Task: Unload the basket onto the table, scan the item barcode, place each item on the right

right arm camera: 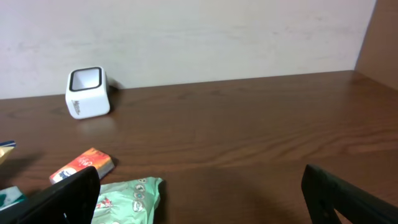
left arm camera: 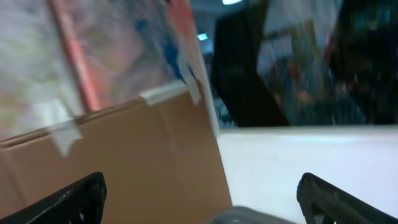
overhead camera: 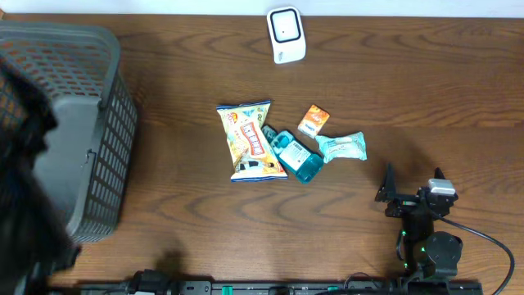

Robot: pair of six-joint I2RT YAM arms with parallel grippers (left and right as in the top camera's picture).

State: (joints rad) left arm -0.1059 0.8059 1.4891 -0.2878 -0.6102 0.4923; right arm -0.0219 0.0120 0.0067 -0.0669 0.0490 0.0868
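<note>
The left end effector (left arm camera: 202,202) and right end effector (right arm camera: 200,198) gaped wide, empty; the snack bag (overhead camera: 250,141) lay ungrasped, scanner (overhead camera: 286,34) unused.

Surface (overhead camera: 393,90): dark wood grain, smooth, slight sheen. Scanner (overhead camera: 286,34): white plastic, glossy. Basket (overhead camera: 106,164): grey plastic mesh, matt. Snack bag (overhead camera: 250,141): printed film, shiny, crinkled. Green packet (overhead camera: 342,147): thin film, wrinkled. Cardboard box (left arm camera: 124,162): brown, matt, w/ pale tape strips.
</note>
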